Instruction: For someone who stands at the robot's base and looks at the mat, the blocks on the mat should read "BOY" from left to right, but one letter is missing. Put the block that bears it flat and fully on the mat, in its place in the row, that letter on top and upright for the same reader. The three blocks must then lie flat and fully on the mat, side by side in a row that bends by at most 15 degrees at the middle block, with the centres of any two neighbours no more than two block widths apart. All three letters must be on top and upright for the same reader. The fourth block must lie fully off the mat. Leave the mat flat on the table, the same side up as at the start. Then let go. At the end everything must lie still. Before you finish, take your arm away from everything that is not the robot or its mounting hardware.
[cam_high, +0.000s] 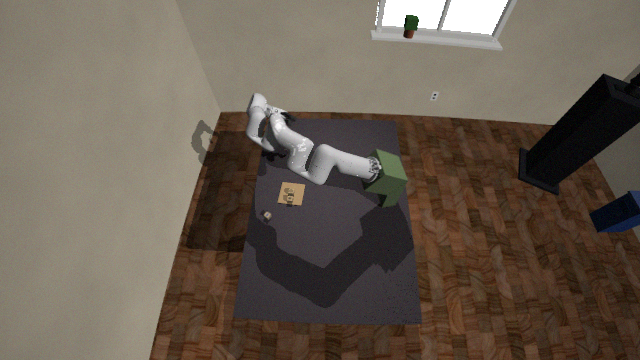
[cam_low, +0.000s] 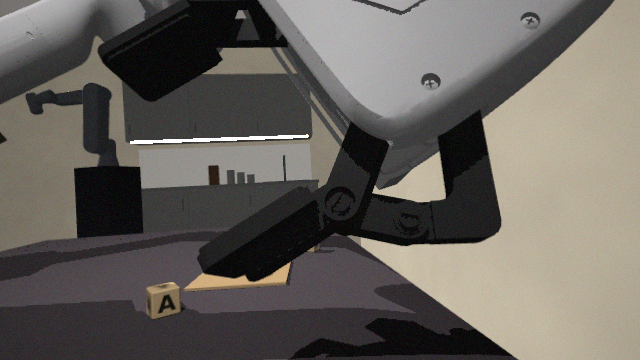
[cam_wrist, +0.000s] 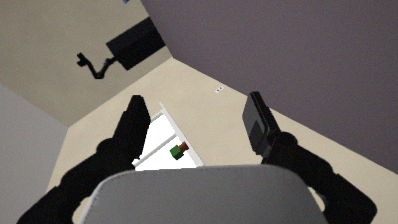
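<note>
A tan mat (cam_high: 298, 187) (cam_low: 235, 283) lies on the dark table top. Small blocks (cam_high: 288, 198) sit on it in the top view; their letters are too small to read, and in the exterior view a finger hides them. A block with "A" on its side (cam_high: 267, 215) (cam_low: 163, 300) lies off the mat, on the table near its corner. My gripper (cam_high: 285, 118) (cam_low: 210, 150) (cam_wrist: 196, 105) is open and empty. It is raised high over the table's far corner, away from the mat and pointing up at the wall and window. The wrist view shows no block.
The arm stands on a green pedestal (cam_high: 387, 177) at the table's side. The dark table top (cam_high: 325, 280) ends close to a beige wall (cam_high: 100, 150) on the mat's side. A black cabinet (cam_high: 575, 135) stands far across the floor.
</note>
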